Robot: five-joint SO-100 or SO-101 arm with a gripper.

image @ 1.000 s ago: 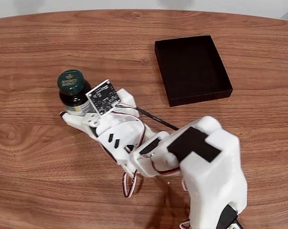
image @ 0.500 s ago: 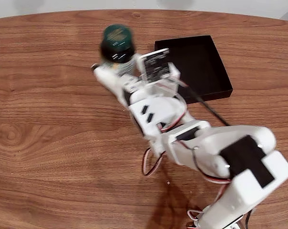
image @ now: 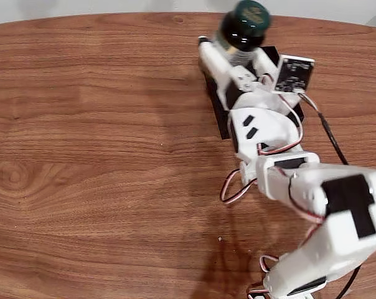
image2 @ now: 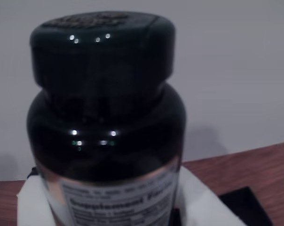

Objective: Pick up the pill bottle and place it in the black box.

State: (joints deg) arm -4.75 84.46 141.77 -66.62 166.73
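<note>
Green-capped, the pill bottle (image: 244,25) rides clamped in the jaws above the black box (image: 220,109); lowering and release remain.

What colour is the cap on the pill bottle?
Dark green, clearest in the fixed view: the pill bottle's cap.

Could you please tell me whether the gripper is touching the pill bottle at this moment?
Touching. In the wrist view the gripper's white fingers press against both sides of the pill bottle, holding it up.
</note>
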